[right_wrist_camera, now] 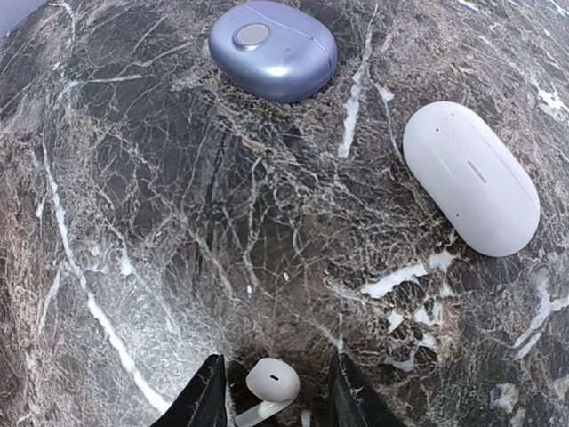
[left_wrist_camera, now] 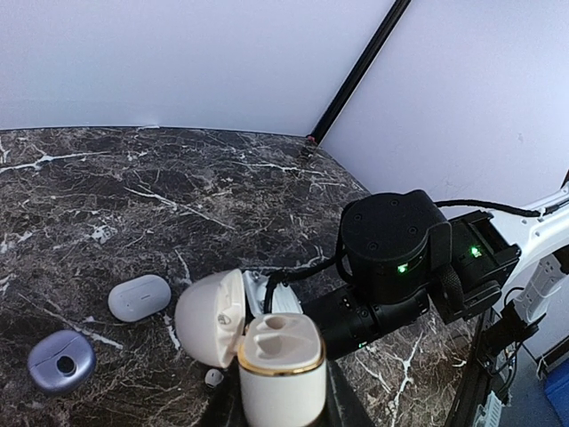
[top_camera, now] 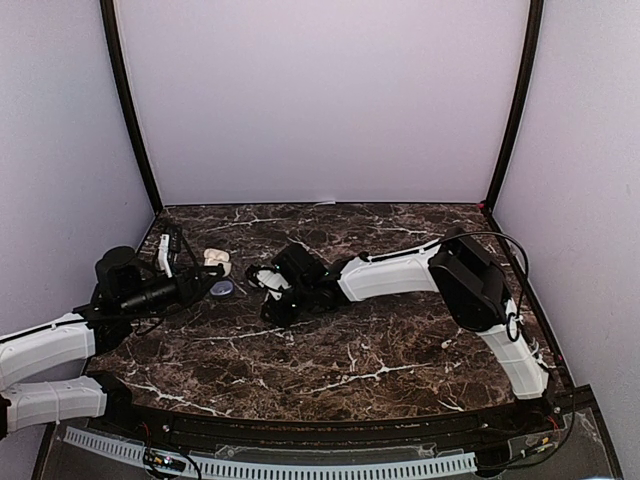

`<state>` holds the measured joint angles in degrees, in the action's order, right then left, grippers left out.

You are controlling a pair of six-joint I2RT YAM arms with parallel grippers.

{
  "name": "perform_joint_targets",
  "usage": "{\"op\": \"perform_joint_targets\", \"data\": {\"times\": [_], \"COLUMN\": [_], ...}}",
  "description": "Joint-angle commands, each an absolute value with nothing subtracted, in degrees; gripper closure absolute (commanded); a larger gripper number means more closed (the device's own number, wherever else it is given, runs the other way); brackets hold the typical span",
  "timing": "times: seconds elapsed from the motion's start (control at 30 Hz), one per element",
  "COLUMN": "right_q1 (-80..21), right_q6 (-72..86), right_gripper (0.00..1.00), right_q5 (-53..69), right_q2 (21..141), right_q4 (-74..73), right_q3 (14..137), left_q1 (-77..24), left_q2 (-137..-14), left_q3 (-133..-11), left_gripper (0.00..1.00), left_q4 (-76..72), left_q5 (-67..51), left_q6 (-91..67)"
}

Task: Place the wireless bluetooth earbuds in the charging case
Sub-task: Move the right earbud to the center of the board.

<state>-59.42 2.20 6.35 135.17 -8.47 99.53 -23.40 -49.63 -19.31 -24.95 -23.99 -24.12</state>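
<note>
My left gripper [left_wrist_camera: 280, 405] is shut on an open cream charging case [left_wrist_camera: 283, 369] with a gold rim. It holds the case upright, lid [left_wrist_camera: 209, 318] swung left and both sockets empty. In the top view the case [top_camera: 216, 262] sits at the left gripper [top_camera: 208, 272]. My right gripper [right_wrist_camera: 277, 400] is open, low over the table. A white earbud [right_wrist_camera: 272, 382] lies between its fingertips [right_wrist_camera: 206, 400], with a gap on each side. The earbud also shows in the left wrist view [left_wrist_camera: 213, 377], below the lid. The right gripper [top_camera: 270, 292] is just right of the case.
A closed lavender case [right_wrist_camera: 273, 51] and a closed white oblong case [right_wrist_camera: 469, 176] lie on the marble table [right_wrist_camera: 133, 222] ahead of the right gripper. Both also show in the left wrist view, lavender [left_wrist_camera: 60, 360] and white [left_wrist_camera: 140, 297]. The right arm's black wrist [left_wrist_camera: 400, 258] is close behind the cream case.
</note>
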Motion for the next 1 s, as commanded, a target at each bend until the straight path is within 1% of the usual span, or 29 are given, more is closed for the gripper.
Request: {"op": "perform_joint_targets", "data": {"times": [0.0, 0.1, 0.23, 0.37, 0.47, 0.57, 0.67, 0.83, 0.97], "right_q1": [-59.8, -59.8, -59.9, -59.8, -59.9, -59.8, -59.8, -59.7, -59.5], "right_q6": [1.7, 1.5, 1.5, 1.6, 1.9, 2.5, 3.4, 4.1, 4.1], "right_gripper": [0.63, 0.65, 0.72, 0.73, 0.75, 0.75, 0.75, 0.75, 0.73], "right_q5": [5.7, 6.0, 5.7, 4.9, 3.9, 2.9, 2.1, 0.1, 1.0], "right_q2": [136.5, 136.5, 136.0, 133.0, 130.4, 126.3, 121.8, 113.7, 112.9], "right_q4": [-8.7, -8.6, -8.3, -4.9, -2.8, 0.5, 4.8, 11.9, 10.3], "right_q3": [101.2, 101.0, 100.5, 96.6, 93.4, 88.0, 81.6, 71.4, 71.6], "left_q1": [-23.1, -23.2, -23.2, -23.2, -23.2, -23.2, -23.3, -24.9, -25.2], "left_q2": [-50.1, -50.6, -50.7, -50.5, -51.6, -54.4, -57.5, -60.6, -60.2], "left_q3": [-19.1, -19.2, -19.3, -19.1, -18.9, -19.1, -19.4, -20.0, -20.7], "left_gripper": [0.87, 0.87, 0.87, 0.87, 0.87, 0.87, 0.88, 0.89, 0.89], "left_q4": [-25.5, -25.6, -25.9, -26.7, -28.5, -32.1, -35.2, -36.5, -34.1], "left_q5": [-24.8, -25.2, -25.2, -25.7, -28.2, -34.1, -37.4, -37.4, -33.8], "left_q6": [-23.4, -23.4, -22.9, -22.6, -22.3, -23.4, -25.0, -24.9, -24.3]}}
